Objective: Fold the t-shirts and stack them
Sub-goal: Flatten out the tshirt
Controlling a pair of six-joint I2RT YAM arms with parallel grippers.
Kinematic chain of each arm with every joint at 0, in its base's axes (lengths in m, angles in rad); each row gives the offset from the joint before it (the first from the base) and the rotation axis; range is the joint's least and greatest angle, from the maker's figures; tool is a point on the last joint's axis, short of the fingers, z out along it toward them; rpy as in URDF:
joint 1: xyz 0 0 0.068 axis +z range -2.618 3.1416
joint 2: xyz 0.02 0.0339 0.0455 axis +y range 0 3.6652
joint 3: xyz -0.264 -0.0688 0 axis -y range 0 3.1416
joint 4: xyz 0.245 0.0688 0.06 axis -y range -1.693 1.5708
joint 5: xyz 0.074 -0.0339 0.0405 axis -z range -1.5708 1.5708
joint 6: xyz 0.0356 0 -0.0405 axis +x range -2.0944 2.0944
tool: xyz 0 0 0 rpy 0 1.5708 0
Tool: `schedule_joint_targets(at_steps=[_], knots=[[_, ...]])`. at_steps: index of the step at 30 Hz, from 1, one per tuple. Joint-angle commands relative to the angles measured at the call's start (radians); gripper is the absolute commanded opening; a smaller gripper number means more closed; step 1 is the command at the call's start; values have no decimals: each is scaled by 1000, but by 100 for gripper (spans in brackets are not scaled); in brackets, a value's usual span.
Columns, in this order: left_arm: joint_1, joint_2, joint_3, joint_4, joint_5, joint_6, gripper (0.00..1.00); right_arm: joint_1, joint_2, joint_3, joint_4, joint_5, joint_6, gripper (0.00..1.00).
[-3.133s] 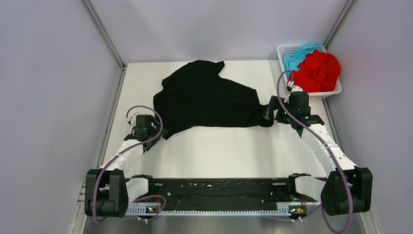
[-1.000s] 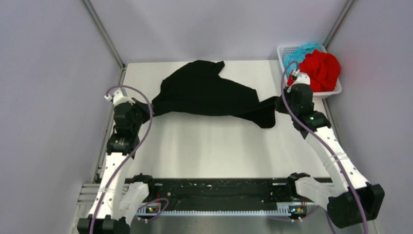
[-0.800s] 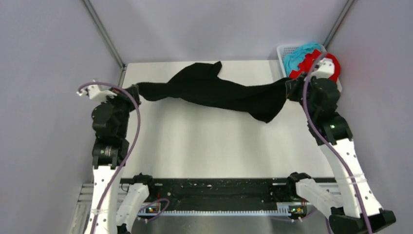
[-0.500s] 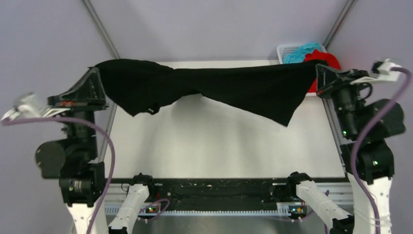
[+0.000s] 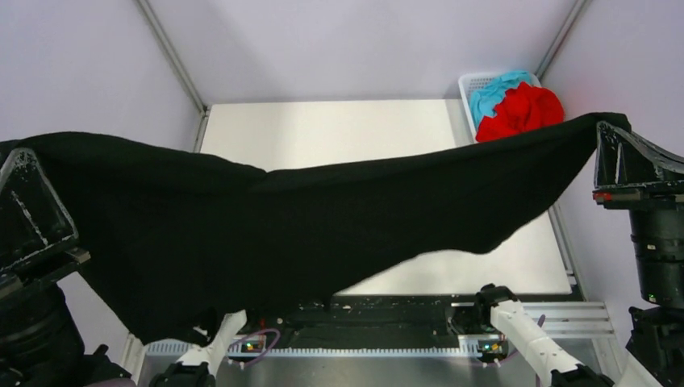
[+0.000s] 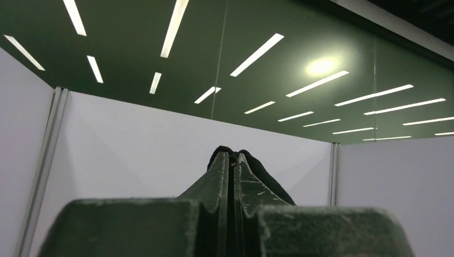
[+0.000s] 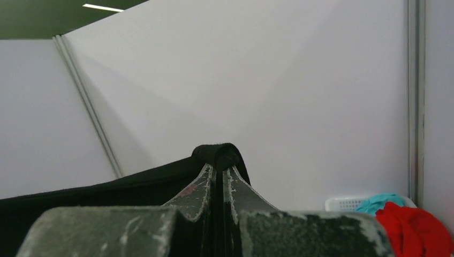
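- Top view: the black shirt is stretched as a wide band between the left gripper and the right gripper, above the table. It sags deepest at the left, over the arm bases.
- Top view: the red shirt and the teal shirt lie bunched and touching in the basket at the far right corner, with red nearer.
- Whether the black shirt's lowest edge touches anything cannot be told.
- Left wrist view: the fingers are pressed together on a fold of black cloth that bulges just past their tips. The camera looks up at wall panels and ceiling lights.
- Right wrist view: the fingers are pinched on a rolled black edge and the cloth runs off to the left. The basket and both coloured shirts sit at the lower right.
- Pose: both arms stand high and close to the top camera, at opposite edges of its frame. The right gripper sits farther up the frame than the left, and both sets of fingertips point toward the far wall.
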State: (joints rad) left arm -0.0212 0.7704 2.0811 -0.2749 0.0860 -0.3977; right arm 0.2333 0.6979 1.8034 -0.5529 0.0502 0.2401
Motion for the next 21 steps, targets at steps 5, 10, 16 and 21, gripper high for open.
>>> schedule_joint_targets(at_steps=[5, 10, 16, 21], knots=[[4, 230, -28, 18, 49, 19, 0, 5, 32, -132, 27, 169, -26, 0], [4, 393, -159, 47, 72, 56, 0, 5, 128, -344, 138, 296, -29, 0], [4, 621, -454, 208, -2, 137, 0, 0, 310, -600, 327, 420, -8, 0], [3, 1015, -431, 204, 39, 118, 9, -57, 563, -697, 471, 307, 33, 0]])
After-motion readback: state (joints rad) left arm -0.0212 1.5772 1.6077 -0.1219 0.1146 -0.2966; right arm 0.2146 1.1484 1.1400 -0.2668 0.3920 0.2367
